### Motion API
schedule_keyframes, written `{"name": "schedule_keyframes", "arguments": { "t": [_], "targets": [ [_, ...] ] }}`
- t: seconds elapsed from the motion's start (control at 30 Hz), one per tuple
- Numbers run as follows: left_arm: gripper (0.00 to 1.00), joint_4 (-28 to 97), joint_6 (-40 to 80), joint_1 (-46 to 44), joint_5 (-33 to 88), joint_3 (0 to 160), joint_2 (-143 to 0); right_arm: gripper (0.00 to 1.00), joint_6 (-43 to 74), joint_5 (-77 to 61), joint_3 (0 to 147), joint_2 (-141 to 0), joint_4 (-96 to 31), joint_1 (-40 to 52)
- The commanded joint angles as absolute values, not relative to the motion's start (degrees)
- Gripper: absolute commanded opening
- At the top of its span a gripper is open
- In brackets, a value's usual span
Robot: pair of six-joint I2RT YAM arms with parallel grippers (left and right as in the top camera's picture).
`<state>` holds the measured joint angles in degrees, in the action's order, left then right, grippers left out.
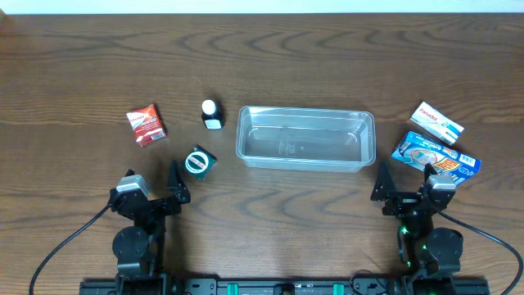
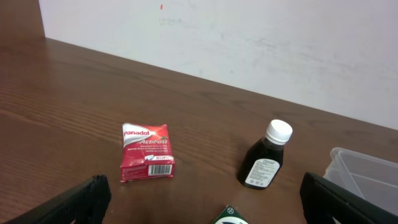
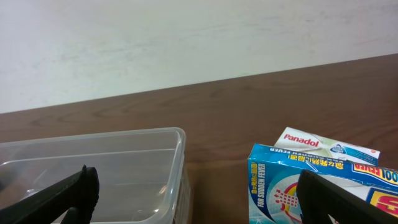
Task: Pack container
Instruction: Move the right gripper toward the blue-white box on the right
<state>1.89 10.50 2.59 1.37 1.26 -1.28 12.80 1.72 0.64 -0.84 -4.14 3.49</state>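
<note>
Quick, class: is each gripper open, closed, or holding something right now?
Left gripper: open, holding nothing.
Right gripper: open, holding nothing.

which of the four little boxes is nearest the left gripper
The teal-green box with the white ring on top, right by the left gripper. The red Panadol box is farther off; the white box and blue box lie past the container.

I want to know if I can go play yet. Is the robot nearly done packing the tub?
Not yet, packing hasn't started. Done: nothing, the clear container is empty. In hand: nothing, the left claw and right claw are both open. Left to do: the red Panadol box, dark bottle, green box, white Panadol box and blue box all sit outside it.
</note>
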Motion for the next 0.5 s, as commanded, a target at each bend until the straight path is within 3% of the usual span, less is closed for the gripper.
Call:
{"name": "schedule_keyframes", "arguments": {
  "t": [0.0, 0.47],
  "targets": [
    [0.98, 4.05, 10.17, 2.98, 0.89, 0.23, -1.37, 0.99, 12.14, 2.11, 0.32, -0.38, -4.05, 3.77],
    [0.98, 4.05, 10.17, 2.98, 0.89, 0.23, -1.37, 0.99, 12.14, 2.11, 0.32, -0.38, -4.05, 3.77]
  ]
}}
